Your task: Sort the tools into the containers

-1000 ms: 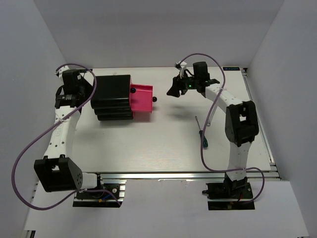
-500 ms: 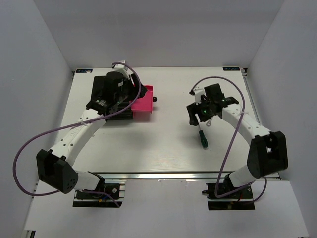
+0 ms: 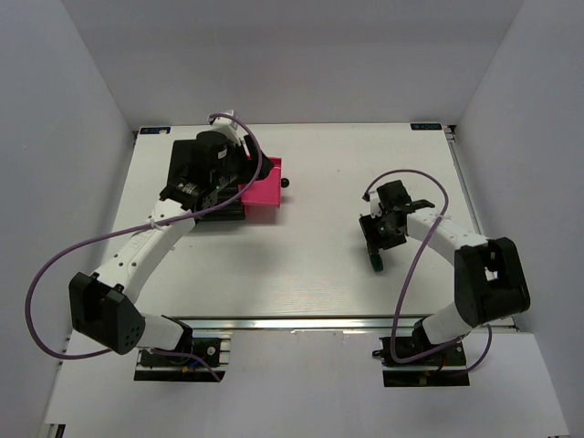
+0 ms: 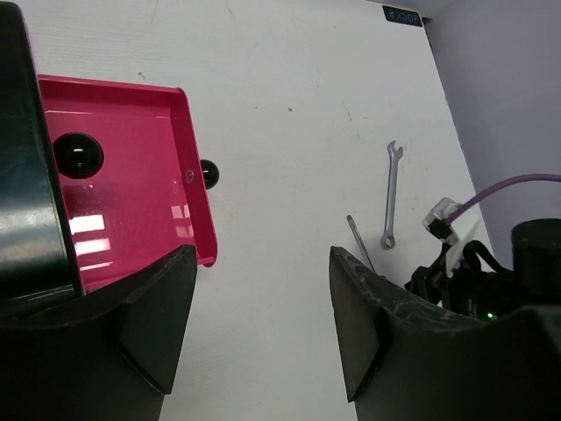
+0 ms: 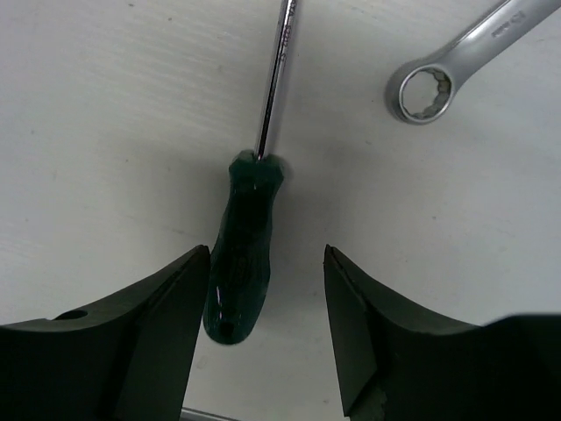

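- My right claw hangs low; the green-handled screwdriver pokes out just beneath it, on my base's side.
- My left claw is at the open pink drawer, with the knob just beyond.

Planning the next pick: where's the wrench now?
Silver wrench lies flat on the table's right side; in the right wrist view its ring end sits just up-right of the green screwdriver.

Right wrist view: steel shaft of green-handled screwdriver runs off top edge, tip unseen. Silver ring-ended wrench cut by the right edge. Top view: right pincer covers most of screwdriver. Black box cabinet cropped at left.
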Robot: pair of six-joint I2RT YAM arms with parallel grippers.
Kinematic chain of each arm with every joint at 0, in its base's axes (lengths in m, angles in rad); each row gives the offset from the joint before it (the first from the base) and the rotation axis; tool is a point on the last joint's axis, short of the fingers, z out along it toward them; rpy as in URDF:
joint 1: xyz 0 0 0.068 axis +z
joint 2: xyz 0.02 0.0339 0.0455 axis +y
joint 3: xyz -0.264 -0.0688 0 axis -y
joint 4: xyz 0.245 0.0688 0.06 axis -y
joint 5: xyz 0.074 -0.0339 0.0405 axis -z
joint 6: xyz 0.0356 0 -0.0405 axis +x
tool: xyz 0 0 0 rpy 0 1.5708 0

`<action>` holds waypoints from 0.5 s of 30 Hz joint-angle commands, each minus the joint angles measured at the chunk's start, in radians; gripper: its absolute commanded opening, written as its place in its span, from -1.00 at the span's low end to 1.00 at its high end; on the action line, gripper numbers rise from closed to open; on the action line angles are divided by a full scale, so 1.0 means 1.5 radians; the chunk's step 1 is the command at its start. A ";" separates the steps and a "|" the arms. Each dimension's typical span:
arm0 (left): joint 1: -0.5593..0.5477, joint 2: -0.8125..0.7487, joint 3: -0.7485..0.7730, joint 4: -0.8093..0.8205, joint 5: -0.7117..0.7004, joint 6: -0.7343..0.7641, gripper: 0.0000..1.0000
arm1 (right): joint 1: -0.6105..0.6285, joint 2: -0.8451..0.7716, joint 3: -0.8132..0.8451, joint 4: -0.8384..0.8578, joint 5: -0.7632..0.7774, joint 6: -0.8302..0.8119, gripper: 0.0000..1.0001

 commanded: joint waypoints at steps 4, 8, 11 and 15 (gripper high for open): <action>0.000 -0.038 -0.018 -0.002 -0.007 -0.002 0.43 | -0.002 0.065 0.030 0.042 0.006 0.054 0.12; 0.000 -0.057 -0.031 -0.008 -0.019 -0.008 0.43 | -0.003 0.094 0.023 0.050 0.006 0.072 -0.08; 0.000 -0.063 -0.034 -0.012 -0.026 -0.012 0.43 | -0.002 0.097 0.015 0.052 0.006 0.075 -0.49; 0.000 -0.070 -0.027 -0.022 -0.053 -0.007 0.43 | -0.003 0.086 0.033 0.043 -0.026 0.058 -1.00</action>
